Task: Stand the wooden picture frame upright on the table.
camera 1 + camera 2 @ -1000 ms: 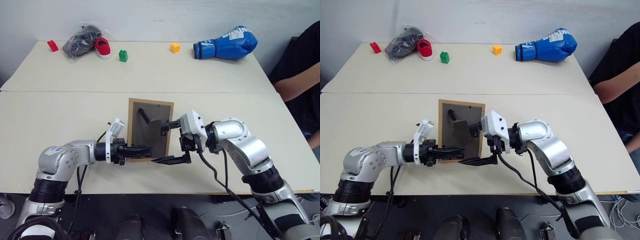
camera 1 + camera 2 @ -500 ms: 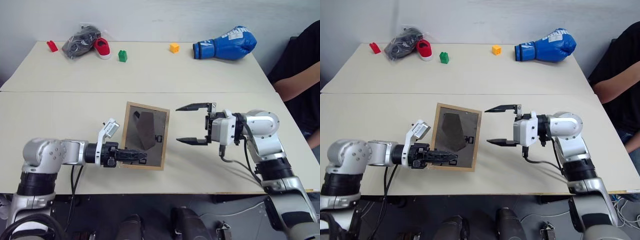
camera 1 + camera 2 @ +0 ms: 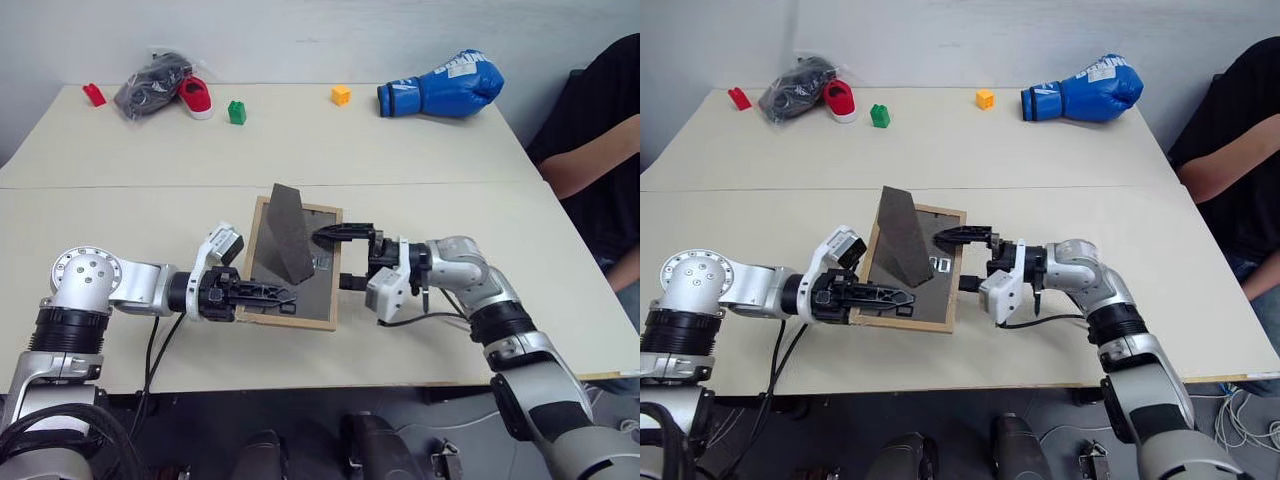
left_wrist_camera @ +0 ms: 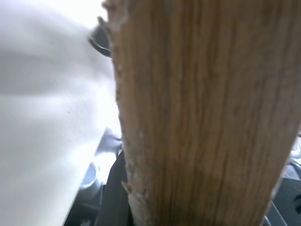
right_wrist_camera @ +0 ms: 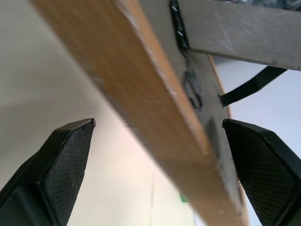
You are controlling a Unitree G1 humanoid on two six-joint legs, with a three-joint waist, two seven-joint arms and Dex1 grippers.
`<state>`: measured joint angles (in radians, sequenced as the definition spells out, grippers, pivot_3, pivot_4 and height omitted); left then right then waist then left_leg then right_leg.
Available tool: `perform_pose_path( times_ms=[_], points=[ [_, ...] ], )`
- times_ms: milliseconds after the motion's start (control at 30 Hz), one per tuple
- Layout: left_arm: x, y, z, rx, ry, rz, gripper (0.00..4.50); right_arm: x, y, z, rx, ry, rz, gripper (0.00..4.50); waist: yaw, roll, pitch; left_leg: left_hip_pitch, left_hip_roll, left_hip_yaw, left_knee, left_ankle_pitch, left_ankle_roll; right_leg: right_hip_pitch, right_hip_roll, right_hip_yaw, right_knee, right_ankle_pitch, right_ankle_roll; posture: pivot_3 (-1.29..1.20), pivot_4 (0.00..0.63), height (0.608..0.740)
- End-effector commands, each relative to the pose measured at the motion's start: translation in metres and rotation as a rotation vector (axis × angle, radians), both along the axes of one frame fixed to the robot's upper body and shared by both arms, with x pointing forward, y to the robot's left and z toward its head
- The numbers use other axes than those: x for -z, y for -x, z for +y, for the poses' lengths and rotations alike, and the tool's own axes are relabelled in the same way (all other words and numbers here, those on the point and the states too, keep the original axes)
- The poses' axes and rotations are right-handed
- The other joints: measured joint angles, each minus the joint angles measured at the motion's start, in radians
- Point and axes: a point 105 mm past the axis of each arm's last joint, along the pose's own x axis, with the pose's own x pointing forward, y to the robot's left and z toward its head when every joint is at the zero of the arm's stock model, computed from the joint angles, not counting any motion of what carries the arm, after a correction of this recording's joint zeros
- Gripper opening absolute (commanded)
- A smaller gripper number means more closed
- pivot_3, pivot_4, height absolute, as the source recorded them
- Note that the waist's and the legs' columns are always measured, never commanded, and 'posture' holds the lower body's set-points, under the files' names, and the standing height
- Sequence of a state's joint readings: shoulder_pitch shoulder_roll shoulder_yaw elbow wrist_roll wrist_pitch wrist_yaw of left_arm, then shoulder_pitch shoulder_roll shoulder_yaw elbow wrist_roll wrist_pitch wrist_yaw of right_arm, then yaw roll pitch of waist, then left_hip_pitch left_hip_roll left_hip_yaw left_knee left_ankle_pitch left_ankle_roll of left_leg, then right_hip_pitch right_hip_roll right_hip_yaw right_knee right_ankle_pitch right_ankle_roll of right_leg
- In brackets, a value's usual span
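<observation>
wooden picture frame (image 3: 293, 264) stand now unfolded, right jaws returned

head eyes: high, facing down over table (image 3: 420, 130) | wrist views: close on wooden picture frame (image 5: 155, 117)

Picture frame (image 3: 292, 262) between both grippers, above table (image 3: 500, 150).

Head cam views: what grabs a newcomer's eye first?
The wooden picture frame held between both arms at the near table panel's middle, back up, stand folded out. The left gripper clamps its left edge; the right gripper straddles its right edge, open. Next, the blue boxing glove at far right.
</observation>
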<state>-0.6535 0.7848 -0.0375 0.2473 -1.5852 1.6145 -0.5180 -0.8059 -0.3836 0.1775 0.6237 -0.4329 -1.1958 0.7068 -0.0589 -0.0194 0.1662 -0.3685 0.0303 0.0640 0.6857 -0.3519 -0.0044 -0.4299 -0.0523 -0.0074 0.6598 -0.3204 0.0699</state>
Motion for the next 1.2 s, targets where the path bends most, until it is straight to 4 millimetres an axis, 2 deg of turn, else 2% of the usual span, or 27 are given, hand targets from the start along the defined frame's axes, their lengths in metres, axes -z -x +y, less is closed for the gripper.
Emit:
perform_pose_path(
  times_ms=[33,67,167,267,367,400,633,833,900,967,1067,1133,1200],
  points=[
    [-0.012,0.006,-0.005,0.046,0.047,0.004,0.84,-0.012,-0.008,0.003,0.035,-0.065,-0.058,4.48,0.000,0.000,0.000,0.000,0.000,0.000,0.000,0.000,0.000,0.000,0.000,0.000,0.000,0.000,0.000,0.00,0.150,0.740],
    [-0.011,0.007,-0.005,0.047,0.049,0.011,0.84,-0.013,-0.011,0.002,0.053,-0.078,-0.065,4.48,0.000,0.000,0.000,0.000,0.000,-0.001,0.000,0.000,0.000,0.000,0.000,0.000,0.000,0.000,0.000,0.00,0.150,0.740],
    [-0.012,0.007,-0.006,0.037,0.059,0.025,0.84,-0.014,-0.018,-0.004,0.105,-0.073,-0.118,3.86,0.001,0.000,0.000,0.000,0.000,-0.001,0.000,0.000,0.000,0.000,0.000,0.000,0.000,0.000,0.000,0.00,0.150,0.740],
    [-0.012,0.007,-0.007,0.020,0.072,0.036,0.84,-0.016,-0.018,-0.004,0.101,-0.097,-0.136,3.01,0.000,0.000,0.000,0.000,-0.001,0.000,0.000,0.000,0.000,0.000,0.000,0.000,0.000,0.000,0.000,0.00,0.150,0.740],
    [-0.012,0.006,-0.009,0.006,0.080,0.038,0.84,-0.017,-0.014,-0.001,0.075,-0.110,-0.148,1.91,-0.002,0.000,0.000,0.000,0.000,-0.001,0.000,0.000,0.000,0.000,0.000,0.000,0.000,0.000,0.000,0.00,0.150,0.740],
    [-0.013,0.004,-0.010,-0.001,0.087,0.037,0.84,-0.017,-0.013,-0.001,0.072,-0.119,-0.150,1.74,-0.002,0.000,0.000,0.000,-0.001,0.000,0.000,0.000,0.000,0.000,0.000,0.000,0.000,0.000,0.000,0.00,0.150,0.740],
    [-0.015,-0.002,-0.013,-0.037,0.095,0.012,0.84,-0.030,-0.008,0.000,0.051,-0.207,-0.199,1.62,-0.004,0.000,0.000,0.000,-0.001,0.000,0.000,0.000,0.000,0.000,0.000,0.000,0.000,0.000,0.000,0.00,0.150,0.740],
    [-0.027,-0.019,-0.010,-0.239,0.061,-0.173,0.84,-0.028,-0.009,-0.003,0.064,-0.215,-0.182,1.62,-0.003,0.000,0.000,0.000,0.000,0.000,0.001,0.000,0.000,0.000,0.000,0.000,0.000,0.000,0.000,0.00,0.150,0.740],
    [-0.030,-0.012,0.004,-0.237,0.019,-0.214,1.60,-0.029,-0.009,-0.006,0.069,-0.217,-0.189,1.62,-0.003,-0.001,0.000,0.000,0.000,-0.001,0.001,0.001,0.000,0.000,0.000,0.000,0.000,0.000,0.000,0.00,0.150,0.740],
    [-0.031,-0.007,0.015,-0.241,-0.057,-0.310,2.17,-0.030,-0.010,-0.008,0.075,-0.219,-0.184,1.50,-0.013,0.000,0.000,0.000,0.000,-0.001,0.000,0.001,-0.001,0.000,0.001,0.000,-0.001,0.000,0.000,0.00,0.150,0.740],
    [-0.037,-0.009,0.024,-0.283,-0.025,-0.326,3.03,-0.030,-0.008,-0.008,0.064,-0.225,-0.186,1.35,-0.022,0.001,0.000,0.000,0.000,0.000,-0.001,0.002,-0.002,0.000,0.002,0.001,-0.001,0.000,-0.001,0.00,0.150,0.740],
    [-0.040,-0.011,0.033,-0.314,-0.033,-0.362,3.04,-0.030,-0.008,-0.008,0.064,-0.230,-0.178,1.31,-0.023,0.001,0.000,0.000,0.000,-0.001,-0.001,0.002,-0.002,0.001,0.002,0.000,-0.001,0.000,-0.001,0.00,0.150,0.740],
    [-0.043,-0.008,0.042,-0.321,-0.080,-0.478,3.04,-0.031,-0.007,-0.010,0.066,-0.246,-0.168,1.30,-0.025,0.000,0.001,0.000,0.001,-0.001,-0.001,0.002,-0.003,0.000,0.003,0.000,-0.001,-0.001,-0.001,0.00,0.150,0.740]
  ],
)
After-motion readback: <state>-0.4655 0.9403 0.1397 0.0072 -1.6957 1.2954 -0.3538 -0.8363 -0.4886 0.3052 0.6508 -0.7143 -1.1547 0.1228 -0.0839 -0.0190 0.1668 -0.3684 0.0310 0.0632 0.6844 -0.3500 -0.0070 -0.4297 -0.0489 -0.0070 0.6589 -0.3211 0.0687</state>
